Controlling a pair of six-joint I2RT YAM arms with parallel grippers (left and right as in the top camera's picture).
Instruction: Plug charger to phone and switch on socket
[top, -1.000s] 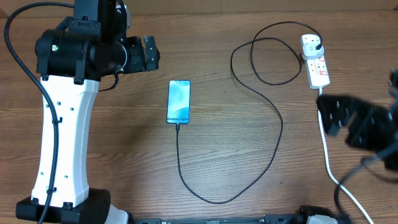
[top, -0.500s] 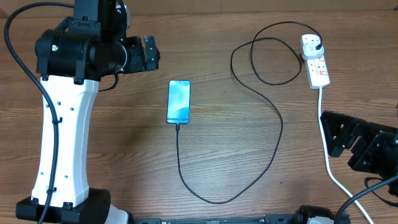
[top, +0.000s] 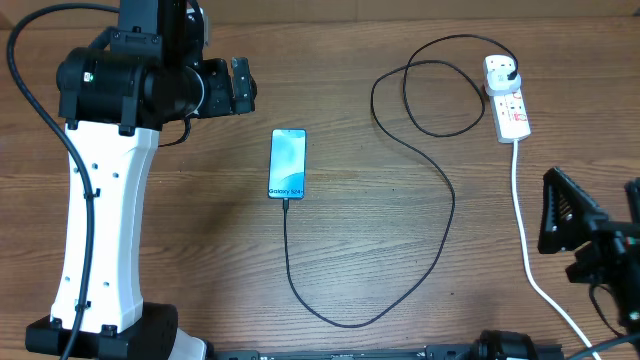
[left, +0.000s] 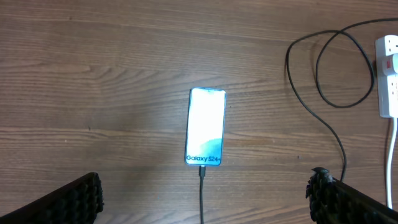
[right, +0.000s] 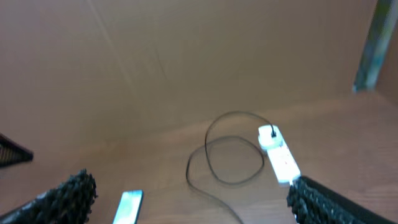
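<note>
The phone (top: 287, 163) lies flat at mid-table with its screen lit. It also shows in the left wrist view (left: 206, 126) and, blurred, in the right wrist view (right: 129, 206). The charger cable (top: 449, 205) has its tip in the phone's near end. It curves right, loops, and its black plug sits in the white socket strip (top: 511, 110), which also shows in the right wrist view (right: 279, 157). My left gripper (top: 240, 88) hangs open and empty, high and left of the phone. My right gripper (top: 575, 222) is open and empty at the right edge, nearer than the socket.
The socket's thick white cord (top: 524, 235) runs toward the front edge beside my right gripper. The left arm's white base (top: 100, 220) stands at the left. A brown wall (right: 186, 62) backs the wooden table (top: 180, 260).
My right gripper has moved slightly up and to the right and tilted. The left arm, phone, cable and socket have not moved.
</note>
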